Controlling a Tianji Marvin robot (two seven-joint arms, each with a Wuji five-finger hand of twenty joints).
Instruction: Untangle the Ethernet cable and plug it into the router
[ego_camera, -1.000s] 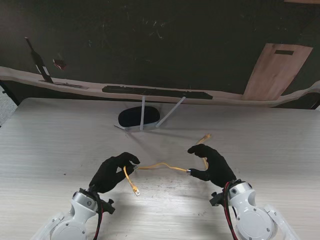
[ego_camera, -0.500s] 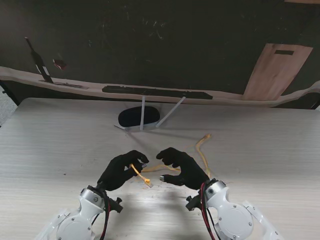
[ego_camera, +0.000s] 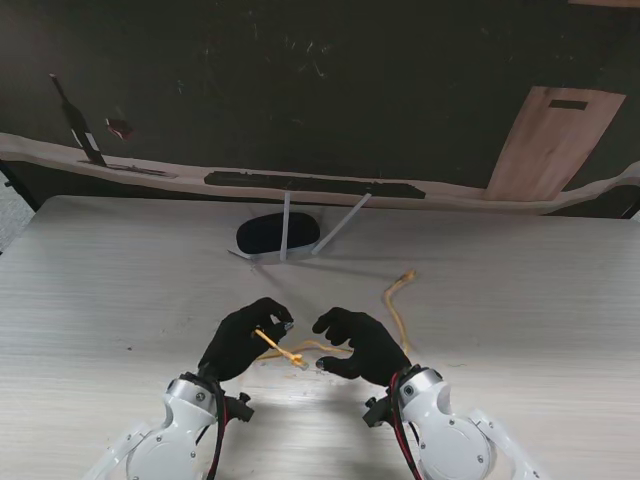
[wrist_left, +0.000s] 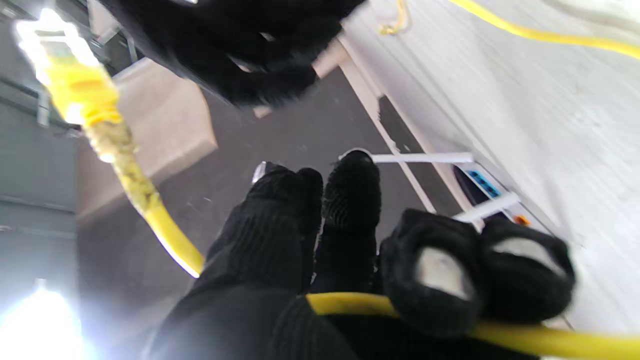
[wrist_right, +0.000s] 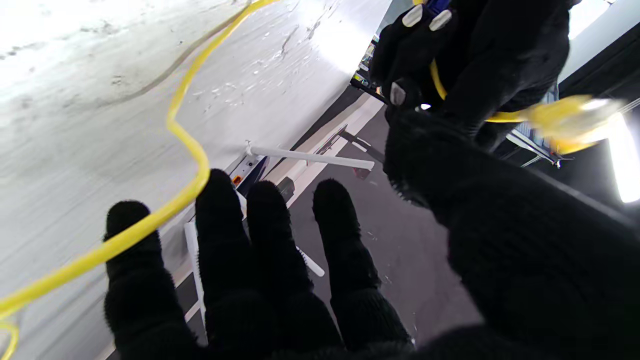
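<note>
Since a second ago the right robot hand (ego_camera: 358, 343) has swung in across the desk (ego_camera: 120, 270) toward the left robot hand (ego_camera: 243, 337), and the two now sit close together with the plug (ego_camera: 296, 359) between them. Left robot hand is closed on the cable (wrist_left: 345, 303), fingers curled over it, with a short stiff length running out to the plug, which hangs free and points at the right robot hand. Right robot hand is spread and holds nothing; its fingers (wrist_right: 260, 240) are apart, and the cable only drapes over two fingertips. From that hand the slack trails away to the far plug (ego_camera: 405, 275), lying loose on the desk farther from me.

By my judgement this is the handover within the untangling step: the right robot hand is reaching to take the plug end. Next it must pinch the plug squarely, then carry it to the router (ego_camera: 277, 235), which stands well beyond both hands, ports facing them.
</note>
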